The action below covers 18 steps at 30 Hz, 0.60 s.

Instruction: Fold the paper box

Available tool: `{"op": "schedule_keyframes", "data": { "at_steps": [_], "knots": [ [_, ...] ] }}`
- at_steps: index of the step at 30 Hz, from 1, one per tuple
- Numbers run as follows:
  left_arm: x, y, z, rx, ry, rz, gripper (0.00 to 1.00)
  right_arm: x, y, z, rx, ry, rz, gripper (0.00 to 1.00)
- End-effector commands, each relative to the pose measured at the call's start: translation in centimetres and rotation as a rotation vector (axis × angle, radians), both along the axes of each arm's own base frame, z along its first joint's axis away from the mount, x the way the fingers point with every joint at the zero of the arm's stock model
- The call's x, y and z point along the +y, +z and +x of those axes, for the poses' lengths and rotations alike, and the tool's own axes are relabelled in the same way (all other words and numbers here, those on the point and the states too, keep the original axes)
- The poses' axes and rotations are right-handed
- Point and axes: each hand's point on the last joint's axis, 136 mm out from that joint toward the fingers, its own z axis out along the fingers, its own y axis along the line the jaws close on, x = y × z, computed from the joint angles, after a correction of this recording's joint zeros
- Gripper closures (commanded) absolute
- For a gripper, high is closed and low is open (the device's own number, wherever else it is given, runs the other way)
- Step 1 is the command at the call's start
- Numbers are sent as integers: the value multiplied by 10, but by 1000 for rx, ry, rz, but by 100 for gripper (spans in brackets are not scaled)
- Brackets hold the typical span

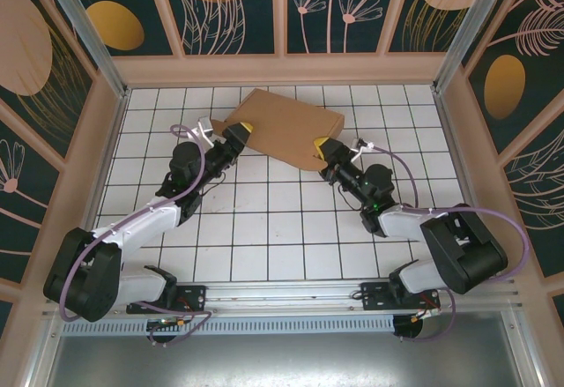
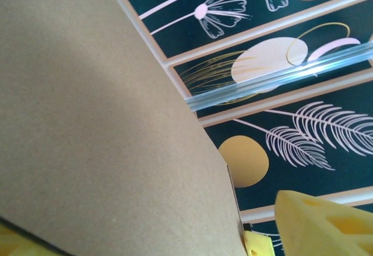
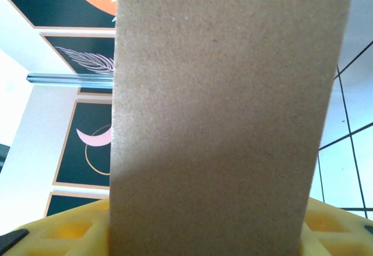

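Observation:
The paper box (image 1: 286, 127) is plain brown cardboard, held tilted above the back middle of the white tiled table. My left gripper (image 1: 240, 131) is at its left corner. In the left wrist view the cardboard (image 2: 105, 128) covers one yellow finger, while the other fingertip (image 2: 326, 224) stands clear of its edge, so the jaws are open. My right gripper (image 1: 328, 149) is at the box's near right corner. In the right wrist view a cardboard panel (image 3: 227, 116) spans the gap between the two yellow fingers (image 3: 58, 232), touching both.
Patterned walls (image 1: 282, 8) with wooden frames close in the table on three sides. Bare white tiles (image 1: 282, 228) lie between the two arms and the near rail. The box's far edge lies close to the back wall.

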Motion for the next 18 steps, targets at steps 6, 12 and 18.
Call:
{"op": "schedule_keyframes", "data": {
  "at_steps": [6, 12, 18],
  "knots": [
    [-12, -12, -10, 57, -78, -47, 15, -3, 45, -9, -148, -2, 70, 55],
    [-9, -9, -3, 48, -40, -50, 12, 6, 58, -13, -171, 4, 111, 57],
    [-11, -7, 9, 43, -22, -66, 10, 20, 69, -17, -183, 32, 158, 58]
  ]
}}
